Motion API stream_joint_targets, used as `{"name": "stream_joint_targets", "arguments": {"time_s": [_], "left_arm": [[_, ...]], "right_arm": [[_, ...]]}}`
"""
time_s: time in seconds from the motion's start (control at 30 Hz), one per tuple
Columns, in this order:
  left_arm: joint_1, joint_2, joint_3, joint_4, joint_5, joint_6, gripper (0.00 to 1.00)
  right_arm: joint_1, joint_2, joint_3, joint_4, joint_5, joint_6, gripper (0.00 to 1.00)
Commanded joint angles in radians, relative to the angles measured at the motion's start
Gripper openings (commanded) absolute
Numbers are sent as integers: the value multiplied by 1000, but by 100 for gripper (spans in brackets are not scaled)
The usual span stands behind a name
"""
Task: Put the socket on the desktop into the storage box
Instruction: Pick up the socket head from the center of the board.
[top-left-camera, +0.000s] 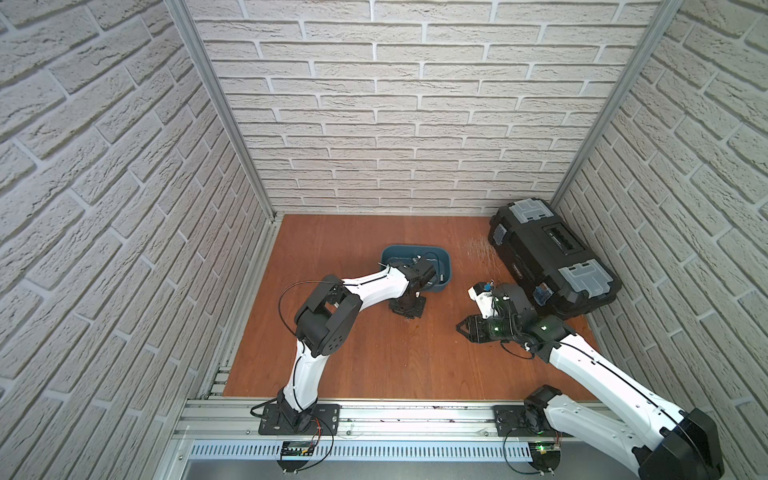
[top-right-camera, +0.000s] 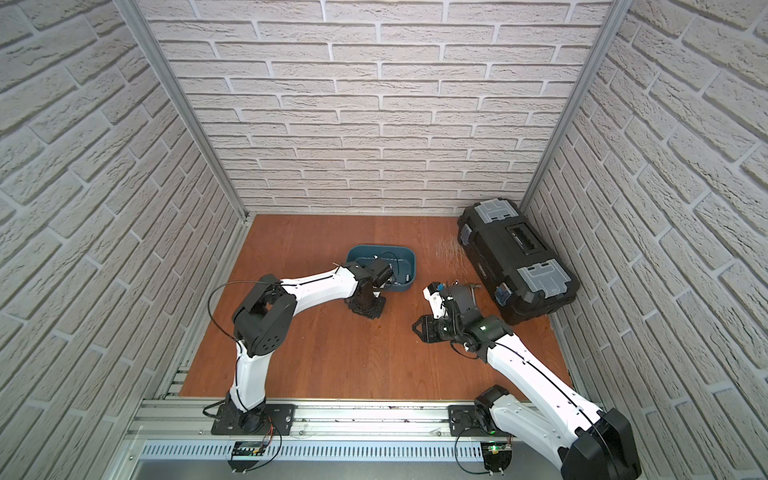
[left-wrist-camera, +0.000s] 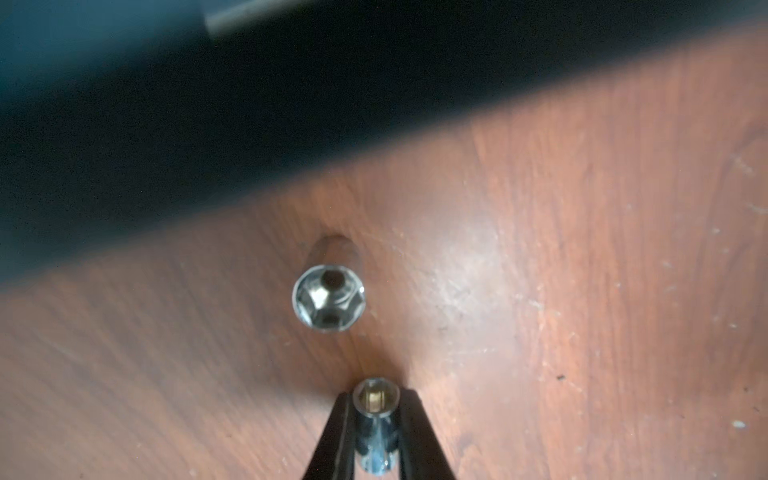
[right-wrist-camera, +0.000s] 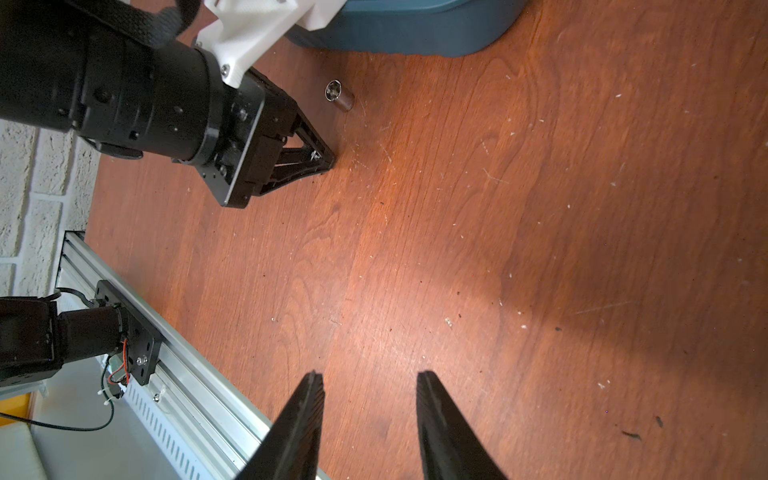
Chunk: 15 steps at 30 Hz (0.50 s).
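Note:
On the reddish-brown desktop (top-left-camera: 374, 353), my left gripper (left-wrist-camera: 378, 397) points down and is shut on a small chrome socket (left-wrist-camera: 376, 419). Its tips sit at the wood, just in front of the teal storage box (top-left-camera: 390, 251). A second, larger chrome socket (left-wrist-camera: 329, 297) stands free on the desktop between the held one and the box wall (left-wrist-camera: 124, 104). The right wrist view also shows this free socket (right-wrist-camera: 338, 95) beside the left gripper (right-wrist-camera: 328, 160). In both top views the left gripper (top-left-camera: 404, 312) (top-right-camera: 365, 311) hides both sockets. My right gripper (right-wrist-camera: 370, 376) (top-left-camera: 459, 328) hovers open and empty over bare wood.
A large black toolbox (top-left-camera: 552, 257) (top-right-camera: 515, 257) with grey latches lies at the back right, close behind the right wrist. The storage box (top-right-camera: 357, 251) holds small metal pieces. Brick walls enclose three sides. An aluminium rail (top-left-camera: 395, 419) runs along the front edge.

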<state>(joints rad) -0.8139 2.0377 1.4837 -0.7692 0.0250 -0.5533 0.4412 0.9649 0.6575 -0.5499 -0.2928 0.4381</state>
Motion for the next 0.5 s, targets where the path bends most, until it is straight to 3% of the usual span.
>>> {"name": "stream_joint_targets", "arguments": {"time_s": [0.0, 0.33, 0.47], "left_arm": [[-5, -78, 13, -45, 5, -8, 14], [52, -146, 52, -44, 44, -31, 15], [117, -141, 92, -39, 96, -35, 15]], "right_arm": [[10, 16, 37, 15, -10, 1, 43], [31, 111, 157, 21, -34, -21, 43], [33, 168, 197, 46, -59, -28, 43]]}}
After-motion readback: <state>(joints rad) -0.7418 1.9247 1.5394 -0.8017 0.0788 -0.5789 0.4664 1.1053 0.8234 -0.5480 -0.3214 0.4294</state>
